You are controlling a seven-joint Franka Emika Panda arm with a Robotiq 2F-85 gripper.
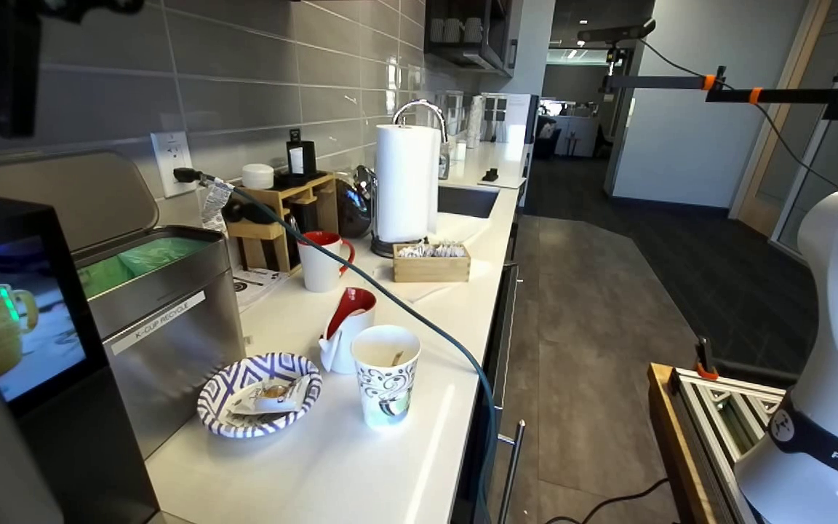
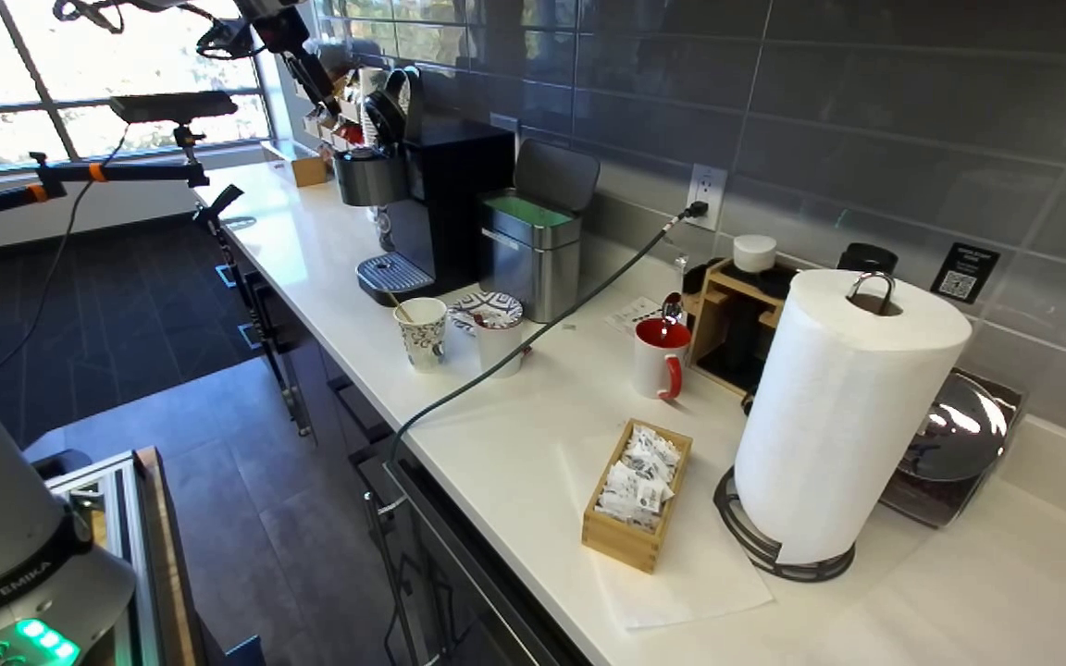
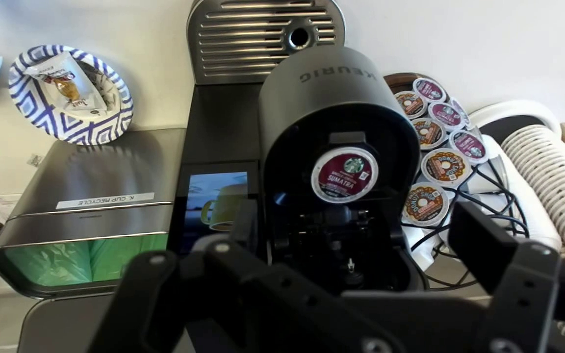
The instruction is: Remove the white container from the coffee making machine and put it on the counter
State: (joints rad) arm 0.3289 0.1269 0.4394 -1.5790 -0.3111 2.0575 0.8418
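The dark coffee machine [image 3: 321, 83] stands with its lid raised; it also shows in both exterior views [image 1: 92, 437] [image 2: 468, 203]. A round pod [image 3: 345, 175] with a white rim and maroon lid sits in its open head. It is the only container I see in the machine; no tall white cylinder shows there. My gripper [image 3: 356, 211] is open and empty above the machine, its fingers wide apart in the wrist view. In an exterior view the gripper [image 2: 320, 88] hangs near the raised lid. The pale counter [image 2: 524, 490] runs along the wall.
A steel bin [image 3: 111, 171] stands beside the machine. A patterned bowl [image 1: 204, 415], paper cup [image 1: 388, 378] and red-white mugs [image 2: 653, 365] stand on the counter. A cable [image 1: 390, 291] crosses it. A paper towel roll [image 2: 848, 416] stands farther along. Several pods [image 3: 444, 166] and cords flank the machine.
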